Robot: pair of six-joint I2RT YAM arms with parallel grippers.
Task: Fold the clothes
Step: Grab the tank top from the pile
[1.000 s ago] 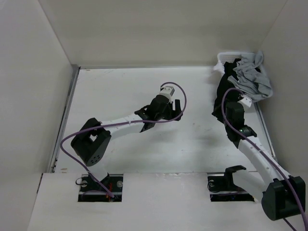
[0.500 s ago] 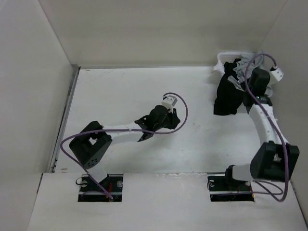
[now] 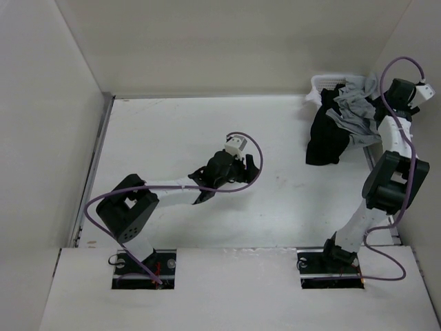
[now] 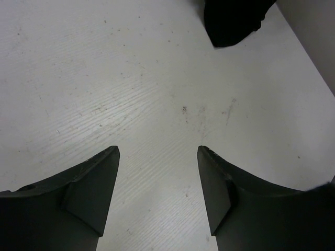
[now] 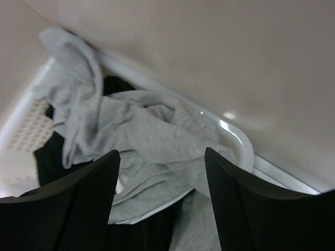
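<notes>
The clothes, a light grey tank top (image 3: 358, 112), lie crumpled over the rim of a white basket (image 3: 325, 83) in the far right corner. In the right wrist view the grey fabric (image 5: 146, 130) drapes across the basket rim (image 5: 238, 138). My right gripper (image 5: 161, 152) hangs open just above the fabric with nothing between its fingers. From above, the right gripper (image 3: 387, 96) sits by the right wall beside the pile. My left gripper (image 3: 252, 165) is open over bare table at mid-table, and its wrist view shows the left gripper (image 4: 157, 149) holding nothing.
A black garment (image 3: 326, 141) spills from the basket onto the table, and its tip (image 4: 230, 21) shows in the left wrist view. More black cloth (image 5: 52, 157) lies under the grey top. White walls (image 3: 413, 41) close in the table's far, left and right sides.
My right arm has swung from the middle of the table's right side up to the far right corner above the basket. The left gripper has shifted slightly nearer.
</notes>
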